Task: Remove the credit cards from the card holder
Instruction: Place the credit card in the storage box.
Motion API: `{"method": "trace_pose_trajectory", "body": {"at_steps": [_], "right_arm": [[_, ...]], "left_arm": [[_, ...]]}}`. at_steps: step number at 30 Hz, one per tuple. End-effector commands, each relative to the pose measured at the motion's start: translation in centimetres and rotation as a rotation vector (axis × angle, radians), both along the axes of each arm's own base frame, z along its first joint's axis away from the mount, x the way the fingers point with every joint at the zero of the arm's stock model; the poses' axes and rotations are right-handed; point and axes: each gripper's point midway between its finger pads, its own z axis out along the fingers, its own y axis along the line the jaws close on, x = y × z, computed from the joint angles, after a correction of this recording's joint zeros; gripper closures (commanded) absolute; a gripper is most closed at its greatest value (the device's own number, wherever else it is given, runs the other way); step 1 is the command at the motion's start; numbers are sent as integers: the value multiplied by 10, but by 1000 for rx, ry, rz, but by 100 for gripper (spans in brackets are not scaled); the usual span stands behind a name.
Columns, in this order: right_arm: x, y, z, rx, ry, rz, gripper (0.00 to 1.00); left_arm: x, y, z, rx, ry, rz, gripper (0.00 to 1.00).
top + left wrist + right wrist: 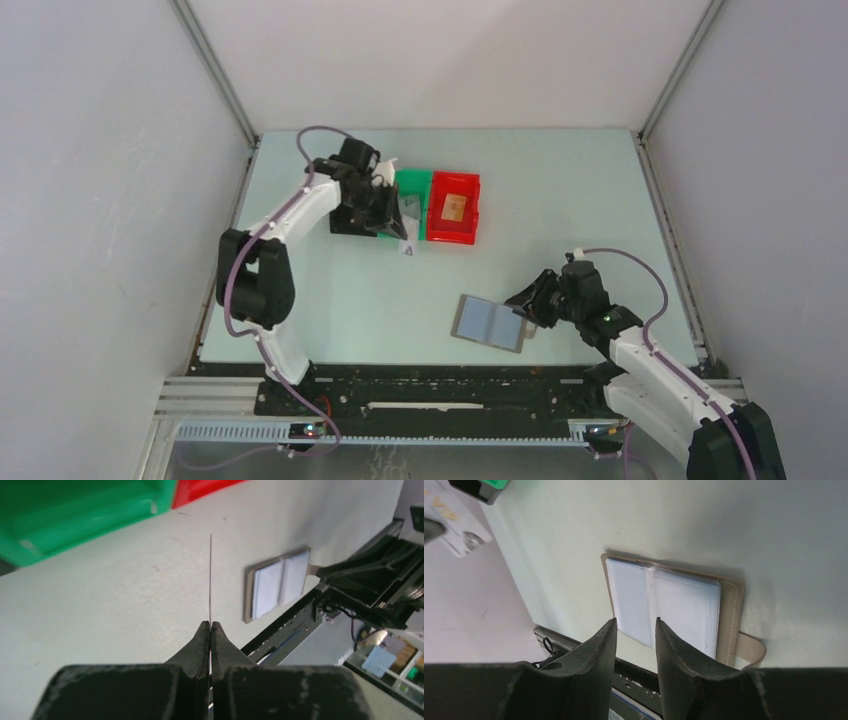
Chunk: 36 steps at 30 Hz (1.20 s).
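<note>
The card holder [490, 322] lies open on the worktop [330, 290], pockets up. The right fingers [609, 632], narrowly parted and gripping nothing, sit at its edge. The left fingers [205, 630] pinch a grey credit card [210, 580] near the green bin [75, 515]. A tan-orange card [455, 207] lies in the red bin [474, 210].
</note>
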Motion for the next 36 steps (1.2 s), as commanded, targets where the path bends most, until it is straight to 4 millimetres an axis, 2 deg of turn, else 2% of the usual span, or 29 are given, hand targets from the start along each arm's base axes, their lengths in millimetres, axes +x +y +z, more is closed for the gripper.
{"method": "trace_pose_trajectory", "body": {"at_steps": [1,5,9,16,22,25,32,36], "right_arm": [[1,0,7,-12,-21,24,57],[1,1,7,-9,-22,38,58],[0,0,5,-14,-16,40,58],[-2,-3,5,-17,-5,32,58],[-4,-11,2,-35,2,9,58],[-3,-13,0,-40,8,4,58],[0,-12,-1,-30,14,4,59],[2,-10,-1,-21,14,5,59]], "left_arm": [[35,37,35,78,-137,66,100],[72,49,49,87,-190,128,100],[107,47,48,70,-196,158,100],[151,31,20,35,-129,173,100],[160,24,-13,20,-54,173,99],[160,22,-22,14,-34,176,90],[158,23,-27,43,-33,176,75],[154,24,-10,61,-70,179,74]]}}
